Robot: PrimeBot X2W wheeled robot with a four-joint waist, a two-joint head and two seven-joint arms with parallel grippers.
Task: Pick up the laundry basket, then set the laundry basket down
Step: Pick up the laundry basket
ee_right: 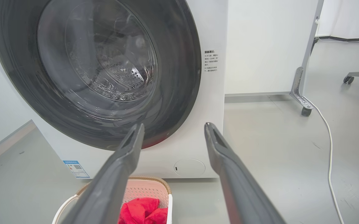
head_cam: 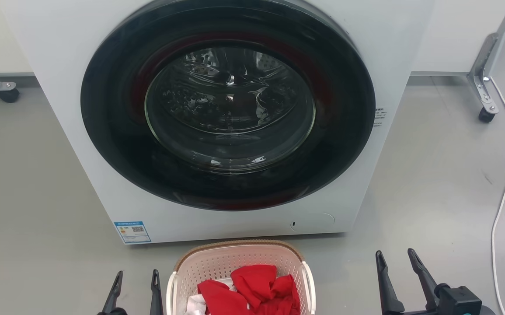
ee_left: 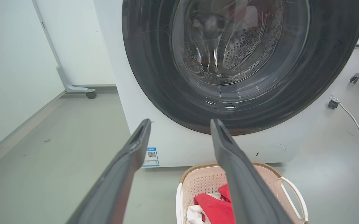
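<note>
Your left gripper (head_cam: 137, 273) and right gripper (head_cam: 395, 252) gape wide, empty; laundry basket (head_cam: 239, 243) on grey floor (head_cam: 25, 197), just before washing machine (head_cam: 60, 52).

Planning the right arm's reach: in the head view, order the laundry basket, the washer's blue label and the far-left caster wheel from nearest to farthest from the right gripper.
1. laundry basket, on the floor left of the right gripper.
2. blue label, washing machine's lower left corner.
3. caster wheel, far left, back by the wall.
</note>
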